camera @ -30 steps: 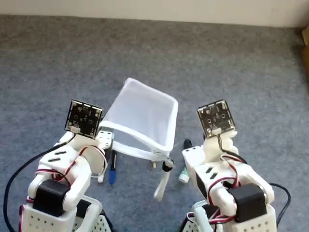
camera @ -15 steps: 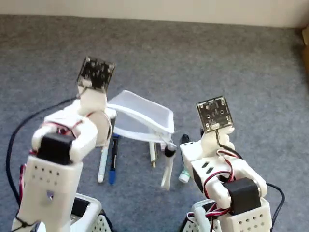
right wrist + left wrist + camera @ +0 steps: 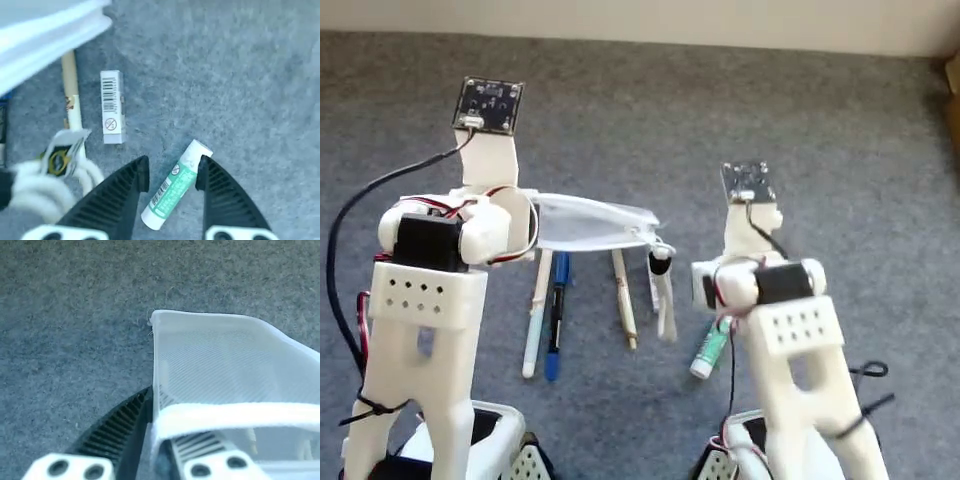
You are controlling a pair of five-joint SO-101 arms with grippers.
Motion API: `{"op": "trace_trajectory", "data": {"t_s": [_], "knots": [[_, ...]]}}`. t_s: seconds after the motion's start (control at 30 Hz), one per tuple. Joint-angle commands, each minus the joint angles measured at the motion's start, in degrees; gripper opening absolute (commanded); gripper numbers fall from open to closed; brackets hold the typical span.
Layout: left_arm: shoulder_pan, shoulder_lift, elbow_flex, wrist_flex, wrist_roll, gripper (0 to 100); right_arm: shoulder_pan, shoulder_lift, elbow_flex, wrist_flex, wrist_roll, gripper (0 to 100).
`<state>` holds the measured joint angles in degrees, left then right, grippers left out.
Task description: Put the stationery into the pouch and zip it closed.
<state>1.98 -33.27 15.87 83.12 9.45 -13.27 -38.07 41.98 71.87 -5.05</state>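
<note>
My right claw (image 3: 172,166) open, hanging directly above glue stick (image 3: 175,186). Stick's long axis slants across jaw gap, so wrist turn likely needed before closing. Right arm nearer it. My left claw (image 3: 160,430) clamps pouch (image 3: 215,360) by rim, pouch held up over bench (image 3: 820,150). On bench: 1 glue stick, 1 eraser (image 3: 112,106), 3 pens (image 3: 556,320). 1 pouch.

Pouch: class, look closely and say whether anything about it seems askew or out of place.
Yes: the white mesh pouch hangs above the carpet, pinched at one end by the left gripper, while the pens lie outside it.
</note>
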Motion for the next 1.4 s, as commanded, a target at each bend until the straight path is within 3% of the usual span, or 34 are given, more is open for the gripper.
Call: {"op": "trace_trajectory", "data": {"t_s": [0.0, 0.27, 0.6, 0.9, 1.17, 1.37], "knots": [[-0.48, -0.13, -3.21, 0.18, 2.81, 1, 0.66, 5.23, -3.56, -3.21, -3.87, 15.2], [-5.23, 0.22, -5.67, 0.35, 2.81, 1, 0.40, 17.80, -9.54, -5.14, -7.38, 15.2], [-14.81, 0.22, -5.41, 2.90, 2.73, 1, -6.81, 23.08, -11.56, -7.78, -7.03, 15.2], [-16.40, 0.22, -4.26, 4.66, 2.55, 4, -14.29, 23.78, -17.10, -8.57, -7.38, 15.2], [-16.40, 0.22, -2.95, 4.31, 2.55, 5, -14.81, 24.57, -21.49, -8.84, -7.12, 10.8], [-16.40, 0.22, -3.21, 4.31, 2.73, 5, -14.46, 35.82, -29.23, -8.31, -7.12, 9.8]]}}
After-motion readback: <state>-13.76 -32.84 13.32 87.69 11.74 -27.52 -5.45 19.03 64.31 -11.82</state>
